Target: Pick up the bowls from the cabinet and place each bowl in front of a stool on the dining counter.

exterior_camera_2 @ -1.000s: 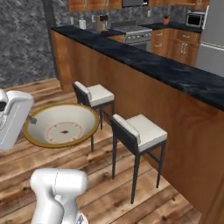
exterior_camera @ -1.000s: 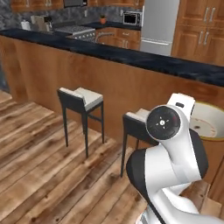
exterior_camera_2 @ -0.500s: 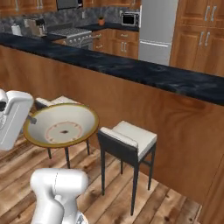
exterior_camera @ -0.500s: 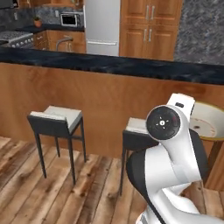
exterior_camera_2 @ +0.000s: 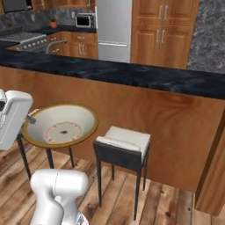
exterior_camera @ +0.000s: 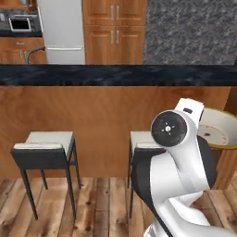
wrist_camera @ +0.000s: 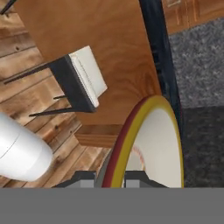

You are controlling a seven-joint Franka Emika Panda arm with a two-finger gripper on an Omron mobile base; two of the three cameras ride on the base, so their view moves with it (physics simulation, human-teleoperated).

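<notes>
The dining counter (exterior_camera_2: 132, 77) runs across the room ahead of me, its black marble top above a broad wood side (exterior_camera: 106, 115), with tall cupboards (exterior_camera_2: 162, 33) and a refrigerator (exterior_camera_2: 113, 28) on the far wall. Two stools stand against that side: one stool (exterior_camera: 46, 148) to the left, the other stool (exterior_camera_2: 123, 145) nearer my arm. I carry the cream bowl (exterior_camera_2: 61, 125), wide, shallow, golden at the rim, in the air beside that nearer stool and below the counter top. My gripper (wrist_camera: 114, 177) is clamped on its rim, one finger inside, one outside. I judge the bowl stiff, smooth and breakable, and light enough, though a grip at one edge lets its breadth lever against my fingers. It wants a level carry and a gentle landing on the marble.
</notes>
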